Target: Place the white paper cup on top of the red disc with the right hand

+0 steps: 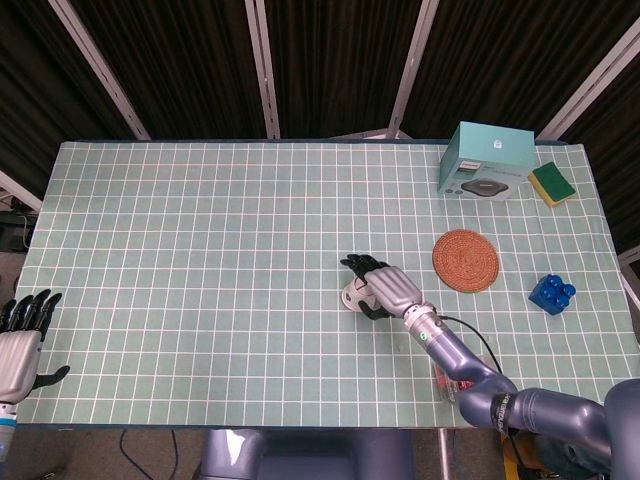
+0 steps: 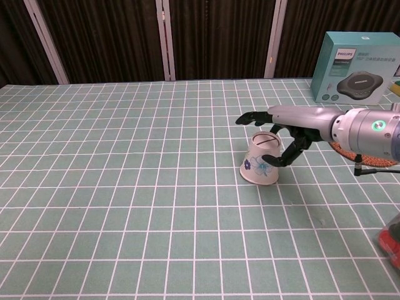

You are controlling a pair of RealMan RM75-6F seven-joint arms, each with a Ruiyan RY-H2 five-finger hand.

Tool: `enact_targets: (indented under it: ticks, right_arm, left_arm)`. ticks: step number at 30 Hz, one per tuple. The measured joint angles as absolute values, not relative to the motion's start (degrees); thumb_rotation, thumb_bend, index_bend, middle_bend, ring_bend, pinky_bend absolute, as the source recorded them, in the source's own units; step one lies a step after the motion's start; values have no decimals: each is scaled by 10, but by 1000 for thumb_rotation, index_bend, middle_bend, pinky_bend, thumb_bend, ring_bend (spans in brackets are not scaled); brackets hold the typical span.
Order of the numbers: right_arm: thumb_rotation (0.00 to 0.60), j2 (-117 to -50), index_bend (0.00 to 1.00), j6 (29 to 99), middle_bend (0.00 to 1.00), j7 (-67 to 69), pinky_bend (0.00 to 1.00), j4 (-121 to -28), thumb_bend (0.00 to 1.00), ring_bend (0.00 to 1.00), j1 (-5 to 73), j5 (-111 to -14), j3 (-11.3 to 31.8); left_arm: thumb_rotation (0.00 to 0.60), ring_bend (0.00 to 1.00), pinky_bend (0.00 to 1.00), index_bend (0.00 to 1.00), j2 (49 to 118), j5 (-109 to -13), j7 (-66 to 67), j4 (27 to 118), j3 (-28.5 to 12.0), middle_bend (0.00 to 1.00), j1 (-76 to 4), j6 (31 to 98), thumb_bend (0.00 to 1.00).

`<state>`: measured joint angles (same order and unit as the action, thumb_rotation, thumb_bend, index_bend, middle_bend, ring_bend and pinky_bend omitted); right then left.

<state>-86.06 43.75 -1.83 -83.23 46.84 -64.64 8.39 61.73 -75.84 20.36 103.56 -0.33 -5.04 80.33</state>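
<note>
The white paper cup (image 2: 259,164) with a blue flower print stands upside down on the green checked tablecloth (image 2: 125,187), seen also from above in the head view (image 1: 352,295). The red disc is hidden; no part of it shows in either view. My right hand (image 2: 281,128) hovers at the cup's right side, its fingers (image 2: 253,117) spread out above the cup's base and the thumb hanging down close by its wall. From above, the right hand (image 1: 385,288) covers part of the cup. My left hand (image 1: 20,345) lies off the table's near left corner, fingers apart and holding nothing.
A teal box (image 2: 359,67) stands at the back right with a yellow-green sponge (image 1: 552,183) beside it. A woven round mat (image 1: 465,260) lies right of the cup, and a blue block (image 1: 552,292) beyond that. A red-topped object (image 2: 390,240) sits at the near right edge.
</note>
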Motion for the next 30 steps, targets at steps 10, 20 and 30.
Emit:
enact_targets:
  ticks: [10, 20, 30]
  right_arm:
    - [600, -792, 0, 483, 0, -23, 8, -925, 384, 0, 434, -688, 66]
    - [600, -682, 0, 598, 0, -52, 0, -968, 187, 0, 376, -810, 33]
    - [600, -627, 0, 796, 0, -41, 0, -940, 74, 0, 267, -912, 1]
  left_arm:
    - [600, 0, 0, 0, 612, -770, 196, 1041, 0, 0, -48, 809, 0]
    - [600, 0, 0, 0, 610, -810, 180, 1038, 3, 0, -38, 841, 0]
    - [600, 0, 0, 0, 608, -853, 159, 1037, 13, 0, -26, 865, 0]
